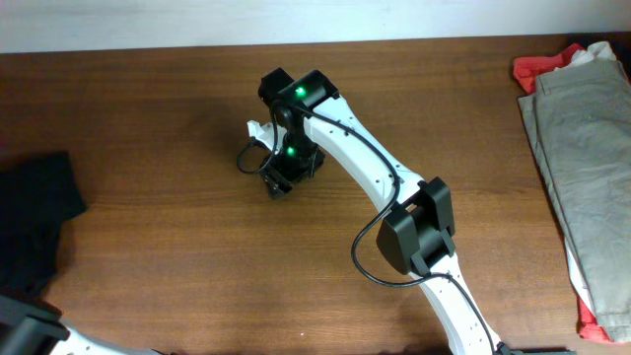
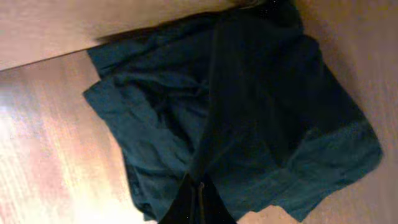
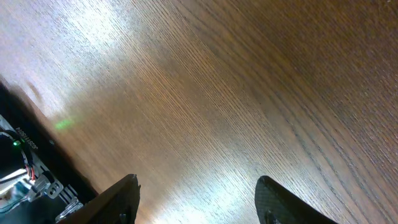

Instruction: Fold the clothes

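Observation:
A crumpled dark teal garment [image 1: 35, 212] lies at the table's left edge; it fills the left wrist view [image 2: 249, 124]. My left gripper [image 2: 199, 202] is shut, its tips together over the garment's near edge, with nothing seen between them. Only a bit of the left arm [image 1: 30, 330] shows in the overhead view. My right gripper [image 1: 279, 182] reaches to the table's middle. In the right wrist view it is open [image 3: 196, 183] and empty over bare wood.
A pile of clothes lies at the right edge: folded khaki trousers [image 1: 582, 148] on top of a red garment [image 1: 540, 67]. The brown wooden table [image 1: 177, 266] lies between the two piles. The right arm [image 1: 365, 168] stretches diagonally across the table's middle.

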